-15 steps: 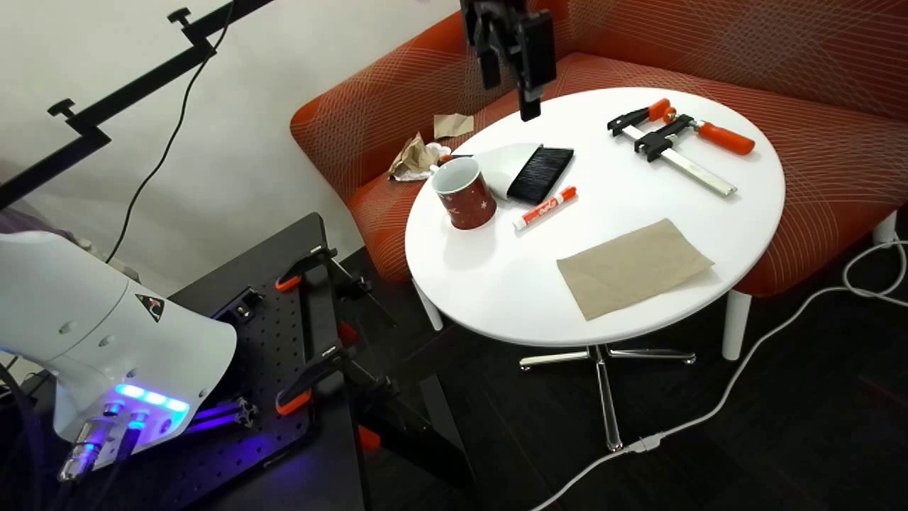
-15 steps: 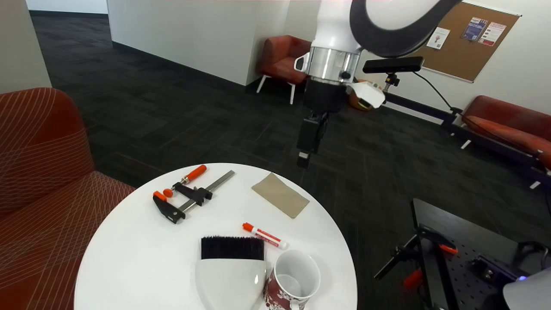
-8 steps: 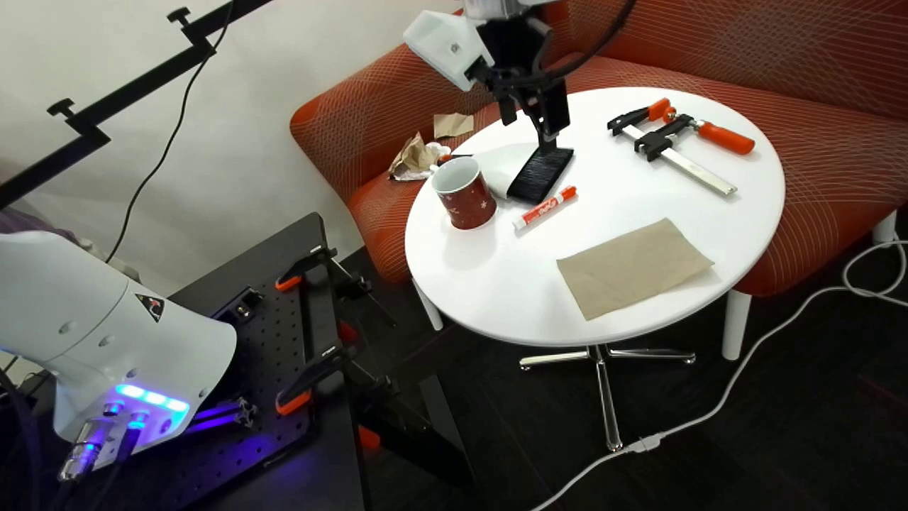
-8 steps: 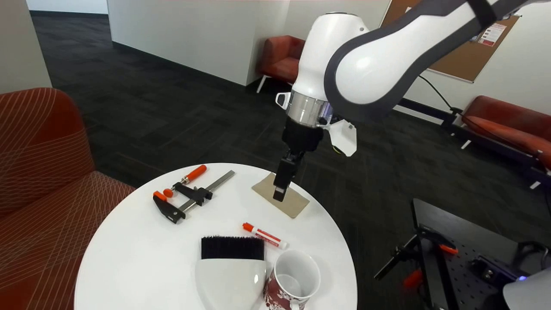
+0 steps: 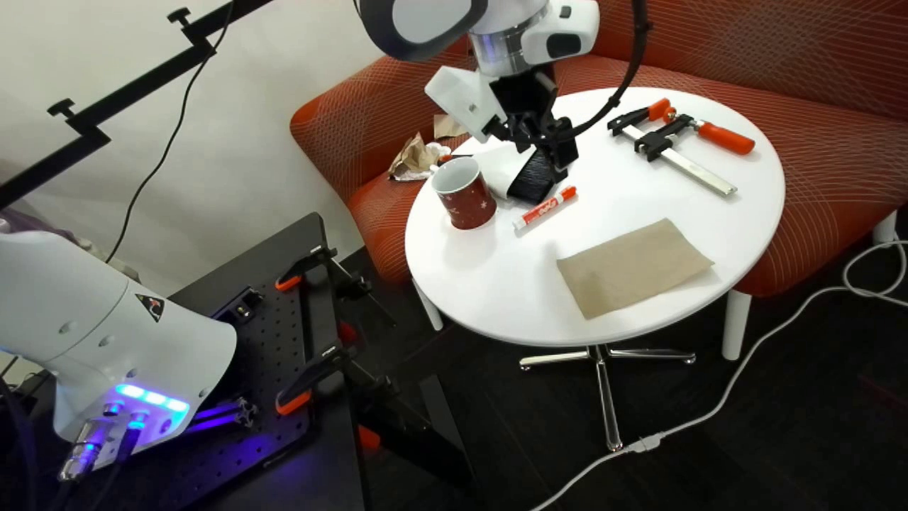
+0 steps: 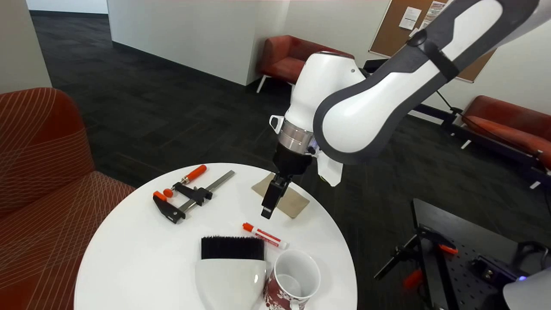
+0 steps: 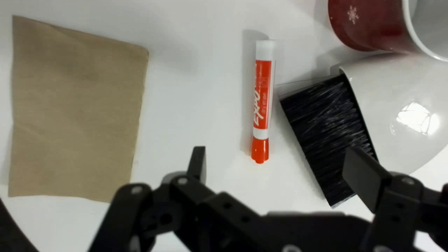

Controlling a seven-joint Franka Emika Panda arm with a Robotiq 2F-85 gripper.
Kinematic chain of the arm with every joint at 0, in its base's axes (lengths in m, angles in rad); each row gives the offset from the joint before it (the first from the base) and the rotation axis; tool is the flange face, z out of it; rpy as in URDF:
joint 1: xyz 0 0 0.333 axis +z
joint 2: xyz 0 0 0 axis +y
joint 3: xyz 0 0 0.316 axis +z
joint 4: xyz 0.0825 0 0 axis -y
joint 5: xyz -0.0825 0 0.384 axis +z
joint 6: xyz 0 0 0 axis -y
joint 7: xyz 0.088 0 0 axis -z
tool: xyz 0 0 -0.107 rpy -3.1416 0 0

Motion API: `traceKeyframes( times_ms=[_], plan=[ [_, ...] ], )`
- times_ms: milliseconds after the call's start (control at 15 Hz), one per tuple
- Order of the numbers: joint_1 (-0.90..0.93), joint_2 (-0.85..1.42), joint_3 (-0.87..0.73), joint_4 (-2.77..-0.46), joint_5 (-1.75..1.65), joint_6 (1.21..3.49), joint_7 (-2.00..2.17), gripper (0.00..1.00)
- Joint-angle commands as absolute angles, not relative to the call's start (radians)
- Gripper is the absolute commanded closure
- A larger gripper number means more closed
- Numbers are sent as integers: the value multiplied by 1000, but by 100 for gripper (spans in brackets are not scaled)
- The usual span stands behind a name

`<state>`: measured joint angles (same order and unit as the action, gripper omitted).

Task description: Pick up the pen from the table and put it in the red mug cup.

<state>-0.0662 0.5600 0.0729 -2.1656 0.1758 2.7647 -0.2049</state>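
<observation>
The pen is a red-orange marker with a white end (image 7: 263, 98), lying flat on the white round table (image 7: 196, 112). It shows in both exterior views (image 5: 545, 207) (image 6: 265, 235). The dark-red mug (image 5: 469, 204) stands upright beside the pen's white end, its white inside visible. It also shows in an exterior view (image 6: 275, 295) and is cut off at the wrist view's top right (image 7: 371, 26). My gripper (image 7: 276, 168) is open and empty, fingers wide apart. It hangs above the table near the pen's red cap end (image 6: 267, 213), apart from it.
A dustpan (image 7: 395, 105) with a black-bristled brush (image 7: 325, 136) lies close beside the pen and mug, under one finger in the wrist view. A brown paper sheet (image 7: 77, 112) lies on the pen's other side. Clamps with orange handles (image 5: 663, 145) lie farther off.
My gripper has come down to just above the pen's cap end. The pen, mug and other objects have not moved.
</observation>
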Motion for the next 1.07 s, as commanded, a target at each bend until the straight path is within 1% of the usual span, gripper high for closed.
traceKeyframes(
  times_ms=[0, 333, 1000],
  plan=[
    [-49, 608, 66, -2150, 144, 2821, -141, 0],
    [-19, 660, 50, -2123, 113, 2844, -81, 0],
    [51, 764, -26, -2009, 57, 2821, 37, 0]
  ],
)
